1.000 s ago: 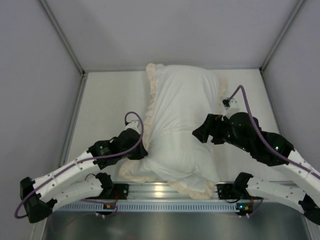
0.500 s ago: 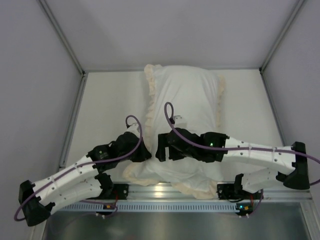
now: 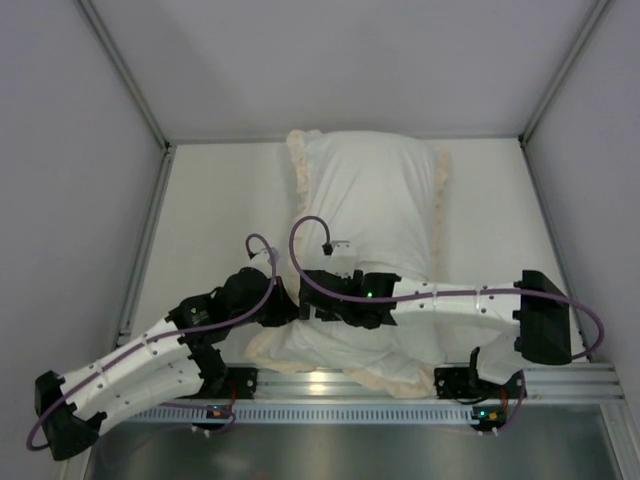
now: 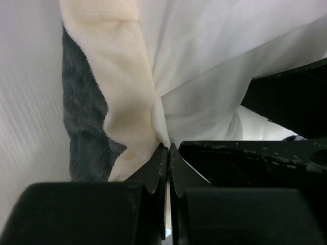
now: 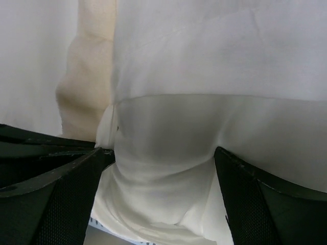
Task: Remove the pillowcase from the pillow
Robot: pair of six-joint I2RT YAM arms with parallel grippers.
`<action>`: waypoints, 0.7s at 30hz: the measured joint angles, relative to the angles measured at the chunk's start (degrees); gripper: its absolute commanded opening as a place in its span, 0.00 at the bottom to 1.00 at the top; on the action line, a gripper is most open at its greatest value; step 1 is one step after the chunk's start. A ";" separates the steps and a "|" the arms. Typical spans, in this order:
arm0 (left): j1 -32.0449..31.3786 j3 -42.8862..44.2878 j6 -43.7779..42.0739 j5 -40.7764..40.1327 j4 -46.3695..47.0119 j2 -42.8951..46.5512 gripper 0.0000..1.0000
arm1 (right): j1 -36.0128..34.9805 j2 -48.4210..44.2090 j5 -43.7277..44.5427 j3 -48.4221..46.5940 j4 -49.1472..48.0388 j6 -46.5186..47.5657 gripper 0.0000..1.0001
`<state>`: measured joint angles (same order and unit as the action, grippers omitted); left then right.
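Note:
The pillowcase (image 3: 370, 200) lies lengthwise on the table, white face up, with a cream frill (image 3: 297, 190) along its sides. It bulges with the pillow, which is hidden inside it. My left gripper (image 3: 287, 307) is shut on a pinch of white pillowcase fabric (image 4: 168, 147) at the near left edge, beside the cream frill (image 4: 125, 76) and the grey plush (image 4: 84, 117). My right arm reaches across the near part of the case. Its gripper (image 3: 309, 300) is open close to the left one. The wide fingers (image 5: 76, 178) straddle a white fabric bulge (image 5: 163, 153) and start to close on it.
A metal rail (image 3: 330, 382) runs along the near table edge under the case's near frill. Grey walls enclose the white table (image 3: 210, 200) on the left, back and right. The right arm's dark elbow block (image 3: 543, 315) stands at the near right.
The right arm has swung from the pillow's right side across to the left, so its gripper now sits beside the left one, jaws wider. The left gripper keeps its grip, hardly moved.

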<state>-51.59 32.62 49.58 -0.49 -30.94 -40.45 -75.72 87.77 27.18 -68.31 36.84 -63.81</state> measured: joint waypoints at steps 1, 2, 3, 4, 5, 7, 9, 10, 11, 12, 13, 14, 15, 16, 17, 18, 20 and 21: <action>0.07 -0.17 0.00 -0.17 -0.35 0.13 0.00 | -0.04 0.50 0.26 0.00 -0.22 -0.28 0.78; 0.11 -0.22 0.00 -0.26 -0.57 0.17 0.00 | -0.04 1.11 0.70 0.02 -0.44 -0.55 0.74; 0.13 -0.24 0.04 0.09 -0.46 0.20 0.00 | -0.07 1.75 1.38 0.11 -0.83 -1.05 0.68; 0.09 -0.24 0.04 0.52 -0.11 0.20 0.00 | -0.07 2.38 2.03 0.42 -1.44 -1.60 0.49; 0.07 -0.26 0.09 0.81 0.26 0.20 0.00 | -0.07 2.84 2.62 0.81 -1.88 -1.81 0.38; 0.07 -0.26 0.13 1.31 1.20 0.22 0.00 | -0.17 3.26 3.56 2.12 -2.86 -3.23 0.27; 0.07 -0.26 0.24 1.70 1.64 0.22 0.00 | -0.24 3.19 4.87 3.61 -4.11 -4.87 0.29; 0.07 -0.26 0.26 1.88 1.81 0.22 0.00 | -0.28 3.15 5.44 4.20 -4.72 -5.46 0.28; 0.07 -0.26 0.26 2.01 1.97 0.22 0.00 | -0.31 3.13 5.99 4.52 -5.09 -5.86 0.26; 0.07 -0.26 0.26 2.03 2.10 0.24 0.00 | -0.31 3.04 6.25 4.81 -5.46 -6.12 0.22; 0.07 -0.28 0.28 2.10 2.25 0.24 0.00 | -0.31 2.99 6.47 5.01 -5.68 -6.36 0.01; 0.07 -0.31 0.31 2.14 2.36 0.24 0.00 | -0.31 2.99 6.67 5.16 -5.97 -6.56 0.00; 0.07 -0.42 0.35 2.16 2.56 0.24 0.00 | -0.31 2.99 6.91 5.33 -6.25 -6.97 0.00; 0.07 -0.61 0.52 2.16 2.75 0.24 0.00 | -0.31 2.99 7.13 5.42 -6.43 -7.19 0.00; 0.07 -0.85 0.74 2.16 2.93 0.24 0.00 | -0.31 2.99 7.26 5.49 -6.56 -7.17 0.00; 0.07 -1.11 0.96 2.14 3.02 0.22 0.00 | -0.37 2.91 7.37 5.68 -6.97 -6.80 0.00; 0.07 -1.57 1.36 2.19 3.19 0.20 0.00 | -0.44 2.47 7.56 5.97 -7.45 -6.01 0.00; 0.07 -1.73 1.46 2.23 3.32 0.20 0.00 | -0.52 2.01 7.65 6.08 -7.52 -5.25 0.00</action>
<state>-51.53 30.89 51.05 1.74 -27.62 -40.25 -76.25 89.78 34.83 -62.24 29.32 -69.06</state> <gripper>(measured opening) 0.010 0.025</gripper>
